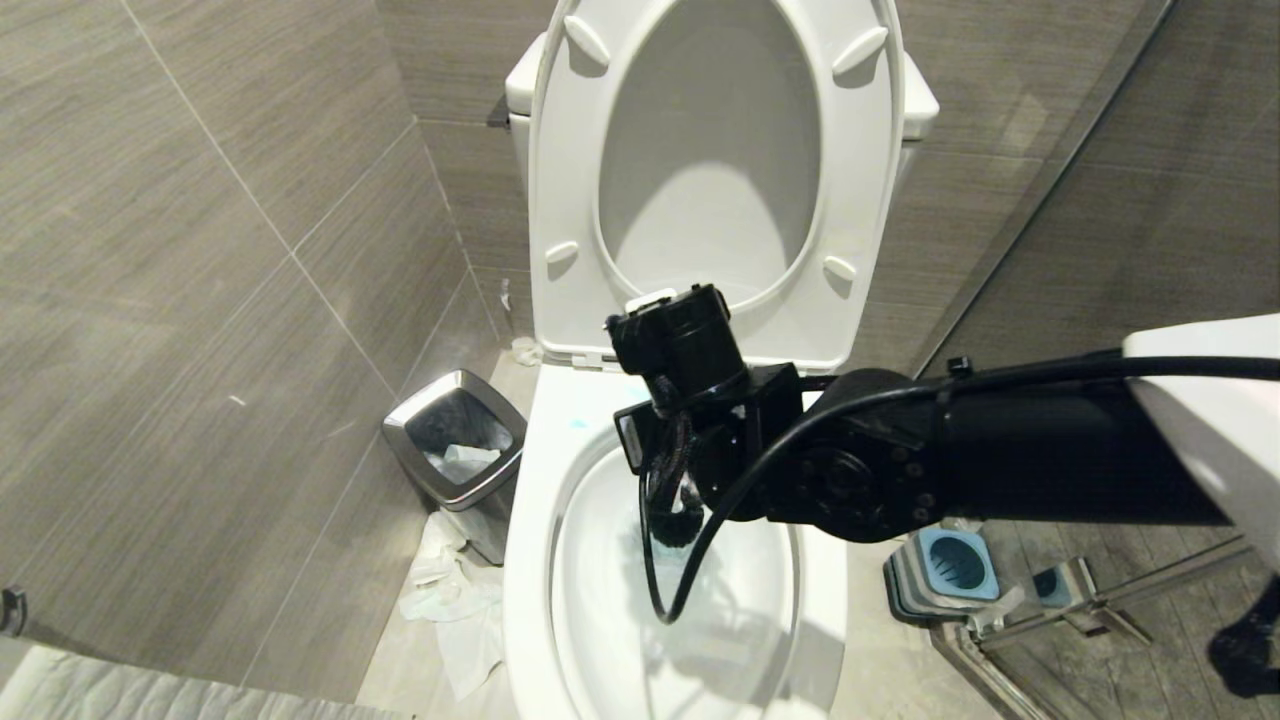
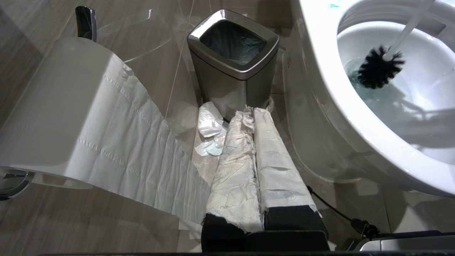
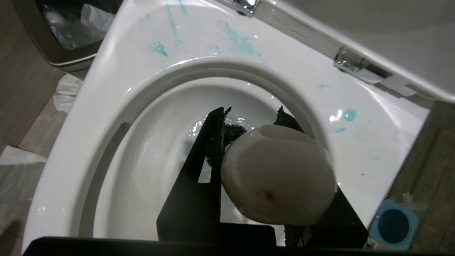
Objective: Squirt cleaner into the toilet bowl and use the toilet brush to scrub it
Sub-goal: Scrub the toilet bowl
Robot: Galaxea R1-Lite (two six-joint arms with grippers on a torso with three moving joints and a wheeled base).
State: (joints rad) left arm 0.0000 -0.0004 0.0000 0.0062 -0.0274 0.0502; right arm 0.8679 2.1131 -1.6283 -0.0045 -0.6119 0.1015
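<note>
over the basin: right gripper (image 3: 249, 149), fingers clamped on the rounded handle end of the toilet brush (image 2: 378, 67); jaws partly apart, spaced by the handle between them.
toilet brush: white handle slanted down into the basin; black bristle head low inside, at the edge of the blue-tinted water.
toilet bowl (image 1: 530, 560): white ceramic, seat and lid raised upright against the tank.
cleaner (image 3: 238, 41): pale turquoise smears and drops on the rear rim near the hinges; tinted water at the bottom of the basin.
left gripper (image 2: 254, 121): parked low beside the bowl, fingers fully together, wrapped in white tissue, holding nothing else.
bin (image 2: 233, 60): chrome-rimmed, black liner, on the floor just beside the bowl on the robot's left.
crumpled tissue (image 2: 209, 124): on the floor at the foot of the bin.
toilet roll (image 2: 71, 106): on a wall holder, tail hanging loose.
brush holder (image 1: 955, 565): blue and grey, on the floor on the robot's right of the bowl.
</note>
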